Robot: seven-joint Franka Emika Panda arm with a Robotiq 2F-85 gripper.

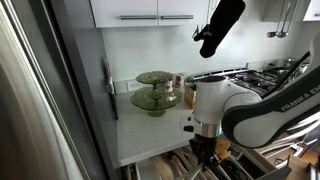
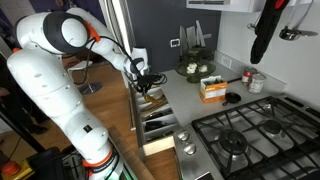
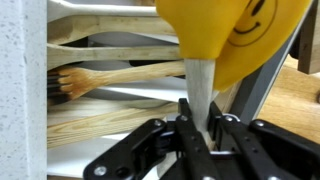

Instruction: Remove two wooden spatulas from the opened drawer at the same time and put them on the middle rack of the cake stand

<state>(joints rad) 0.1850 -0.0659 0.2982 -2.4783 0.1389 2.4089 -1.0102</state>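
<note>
In the wrist view my gripper [image 3: 200, 128] is shut on the pale handle [image 3: 200, 85] of a spatula with a yellow smiley-face head [image 3: 230, 30]. Wooden utensils lie in the open drawer below, one with a slotted end [image 3: 115, 77] and a flat one [image 3: 95, 125]. In both exterior views the gripper [image 1: 205, 148] [image 2: 148, 86] hangs over the open drawer [image 1: 168, 166] [image 2: 158, 126] at the counter's edge. The green glass tiered cake stand [image 1: 155, 90] [image 2: 195, 68] stands on the counter, apart from the gripper. I cannot tell whether a second spatula is in the jaws.
A gas stove [image 2: 250, 132] [image 1: 250, 75] is next to the counter. A black oven mitt [image 1: 220, 25] [image 2: 265, 35] hangs above. A steel fridge wall [image 1: 40, 100] borders the white counter [image 1: 140, 135]. A box [image 2: 211, 90] and two cans [image 2: 256, 81] stand near the stove.
</note>
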